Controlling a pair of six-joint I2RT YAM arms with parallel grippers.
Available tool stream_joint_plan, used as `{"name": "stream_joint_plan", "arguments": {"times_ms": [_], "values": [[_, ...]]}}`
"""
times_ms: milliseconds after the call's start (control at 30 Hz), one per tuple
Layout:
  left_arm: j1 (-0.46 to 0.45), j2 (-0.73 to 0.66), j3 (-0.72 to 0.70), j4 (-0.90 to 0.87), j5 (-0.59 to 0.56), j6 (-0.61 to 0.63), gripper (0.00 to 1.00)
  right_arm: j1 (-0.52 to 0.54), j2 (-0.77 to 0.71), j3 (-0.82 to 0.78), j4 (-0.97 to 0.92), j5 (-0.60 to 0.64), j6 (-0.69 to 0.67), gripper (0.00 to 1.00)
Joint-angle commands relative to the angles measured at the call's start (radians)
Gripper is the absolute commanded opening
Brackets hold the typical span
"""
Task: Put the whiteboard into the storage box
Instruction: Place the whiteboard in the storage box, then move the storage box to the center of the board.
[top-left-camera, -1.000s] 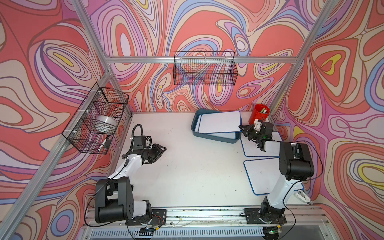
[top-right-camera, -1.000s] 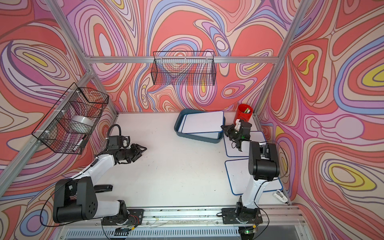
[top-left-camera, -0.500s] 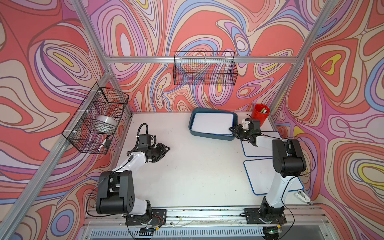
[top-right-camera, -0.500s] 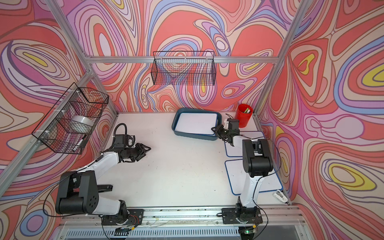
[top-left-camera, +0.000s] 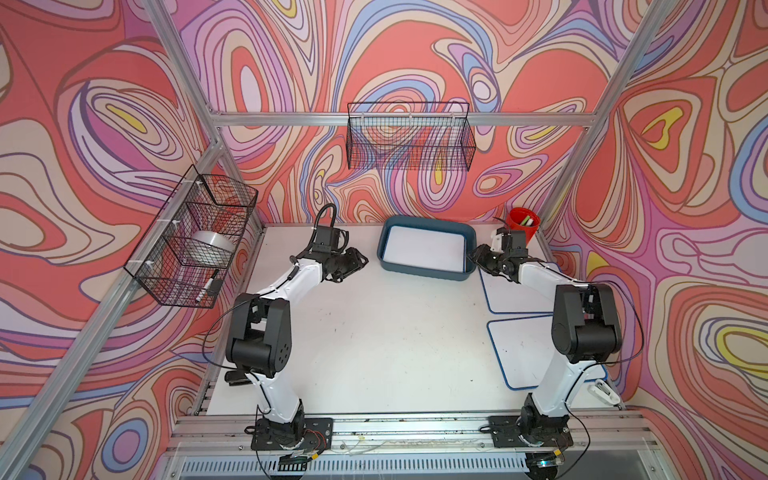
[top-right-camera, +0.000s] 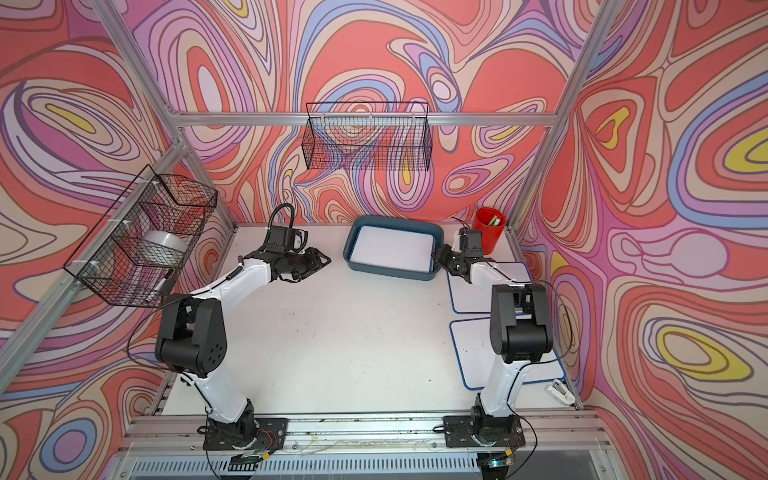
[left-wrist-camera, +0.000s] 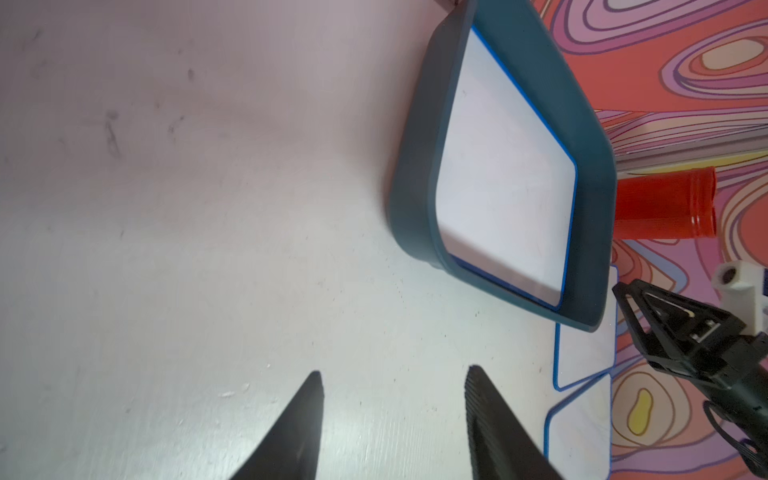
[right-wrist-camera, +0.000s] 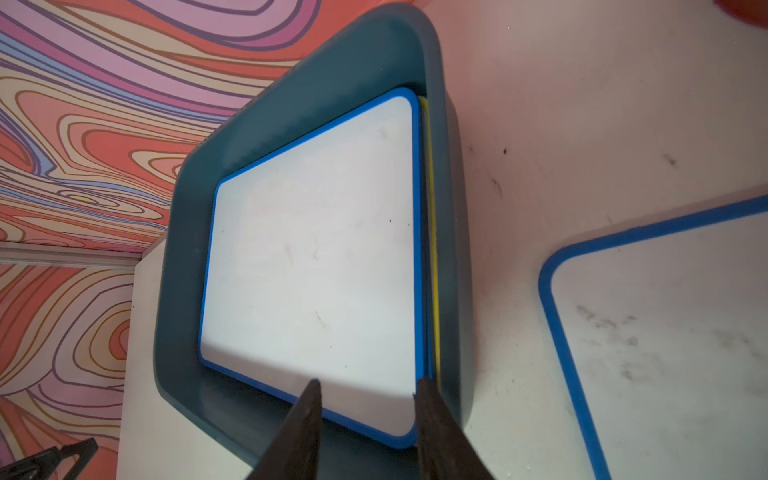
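The storage box (top-left-camera: 424, 272) (top-right-camera: 390, 272), a teal tub, stands at the back middle of the table. A blue-rimmed whiteboard (top-left-camera: 424, 249) (top-right-camera: 392, 248) lies flat inside it, and the right wrist view shows that whiteboard (right-wrist-camera: 311, 266) with a yellow edge (right-wrist-camera: 432, 249) beside it. My right gripper (top-left-camera: 473, 254) (right-wrist-camera: 370, 382) hovers at the box's right end, open and holding nothing. Left of the box, my left gripper (top-left-camera: 363, 262) (left-wrist-camera: 395, 371) stands open above bare table, apart from the box (left-wrist-camera: 415, 166).
Two more blue-rimmed whiteboards (top-left-camera: 511, 291) (top-left-camera: 523, 349) lie flat along the table's right side under the right arm. A red cup (top-left-camera: 523, 224) stands in the back right corner. Wire baskets hang on the back wall (top-left-camera: 409, 141) and the left wall (top-left-camera: 191, 241).
The whiteboard, held across the box's right rim a second ago, now lies flat inside. My right gripper has let go and opened. My left arm has moved toward the box.
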Motion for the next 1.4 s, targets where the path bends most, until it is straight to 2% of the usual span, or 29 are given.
{"name": "stream_joint_plan", "arguments": {"times_ms": [0, 167, 333, 600, 700, 1000, 1200, 1367], "values": [[-0.024, 0.094, 0.113, -0.103, -0.073, 0.079, 0.51, -0.011, -0.032, 0.001, -0.053, 0.042, -0.049, 0.39], [-0.038, 0.259, 0.308, -0.164, -0.072, 0.1, 0.51, -0.029, -0.05, -0.018, -0.076, 0.058, -0.074, 0.39], [-0.059, 0.37, 0.444, -0.182, -0.043, 0.096, 0.54, -0.044, -0.048, -0.034, -0.091, 0.062, -0.09, 0.39], [-0.076, 0.464, 0.522, -0.236, -0.094, 0.121, 0.53, -0.062, -0.067, -0.059, -0.094, 0.06, -0.094, 0.39], [-0.075, 0.454, 0.472, -0.234, -0.136, 0.124, 0.53, -0.068, -0.077, -0.07, -0.111, 0.08, -0.109, 0.39], [-0.016, 0.361, 0.259, -0.173, -0.166, 0.129, 0.53, -0.092, -0.112, -0.138, -0.123, 0.111, -0.127, 0.39], [0.061, 0.256, 0.08, -0.124, -0.165, 0.12, 0.53, -0.092, -0.111, -0.168, -0.159, 0.166, -0.144, 0.39], [0.136, 0.169, -0.048, -0.09, -0.166, 0.115, 0.53, -0.092, -0.094, -0.191, -0.168, 0.157, -0.15, 0.39]]}}
